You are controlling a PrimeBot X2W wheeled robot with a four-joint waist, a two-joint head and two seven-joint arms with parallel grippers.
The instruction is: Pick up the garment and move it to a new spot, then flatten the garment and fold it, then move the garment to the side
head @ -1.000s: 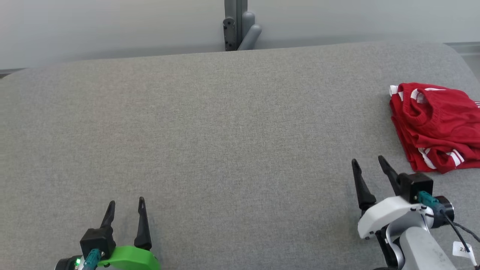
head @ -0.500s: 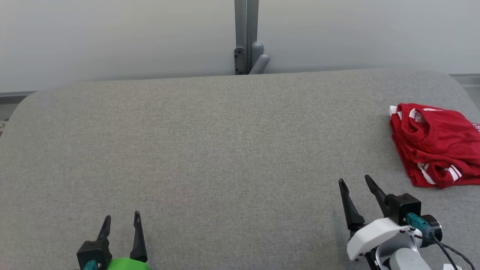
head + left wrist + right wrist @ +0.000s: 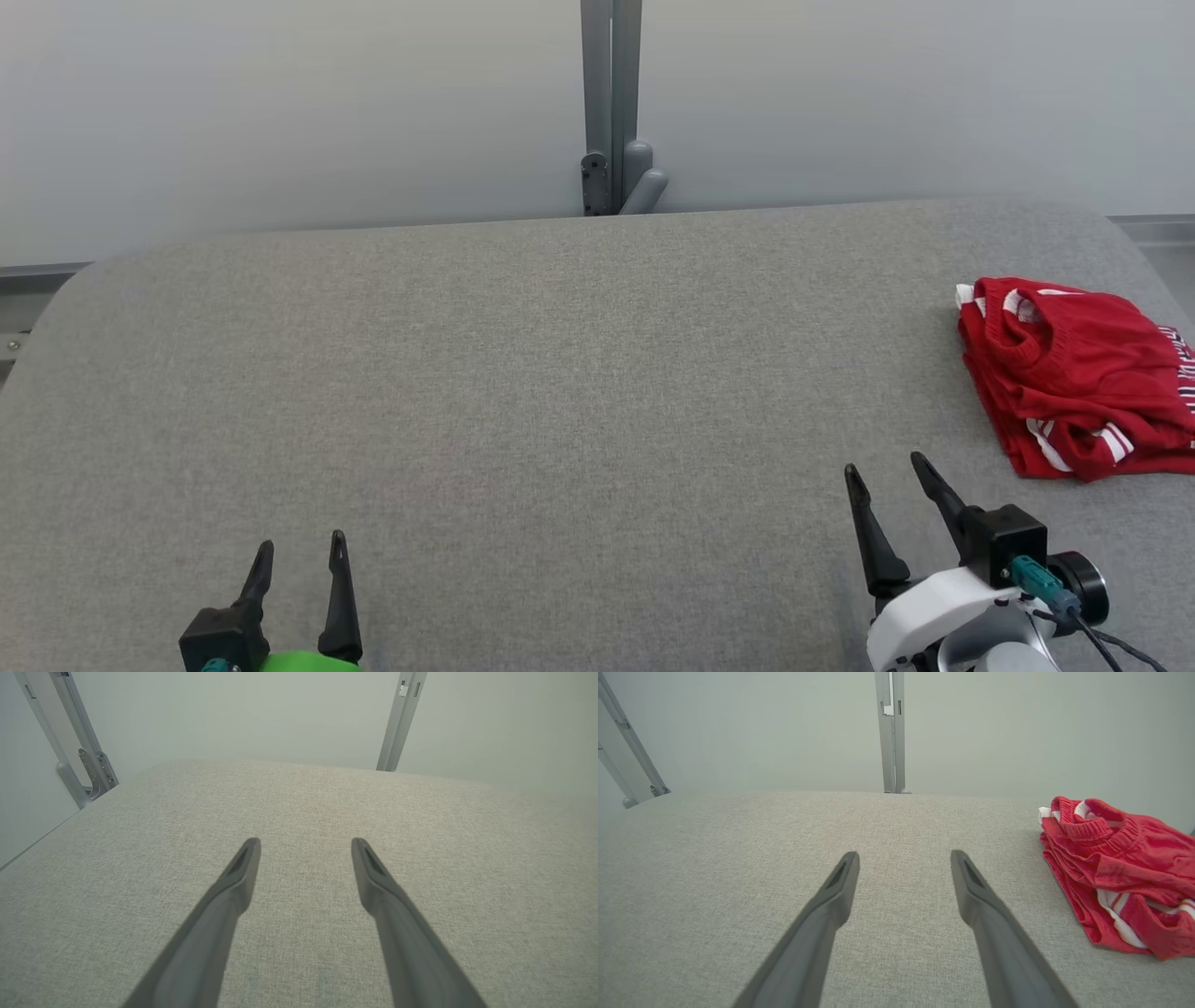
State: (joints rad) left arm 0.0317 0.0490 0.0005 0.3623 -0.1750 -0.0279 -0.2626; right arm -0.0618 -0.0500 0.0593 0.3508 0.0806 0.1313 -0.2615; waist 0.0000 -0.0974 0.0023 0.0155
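Garment [image 3: 1074, 373]: red with white stripes [image 3: 1115, 910], lying in a compact, loosely layered bundle at the far right of the bench [image 3: 560, 373], touching neither hand.
Left hand [image 3: 301, 539]: fingers spread, empty, low at the near edge, well apart from the garment.
Right hand [image 3: 883, 463]: fingers spread, empty, near the garment and to its left.
Step in hand: judged to be the pick-up, though a bundle this tidy and already at the side may equally be the finished result. I cannot tell which.
Approach advice: use the right hand, which is nearer. Come in low along the bench and pinch the thick gathered waistband [image 3: 1092, 828], not a loose lower layer.
Lift advice: rise slowly so the layers hang free, and bring the left hand across for the spreading.
Cut off: the garment's right side runs past the frame edge in the head and right wrist views.
Hidden: the underside and the number of layers.
Unreadable: the white lettering [image 3: 1184, 373].
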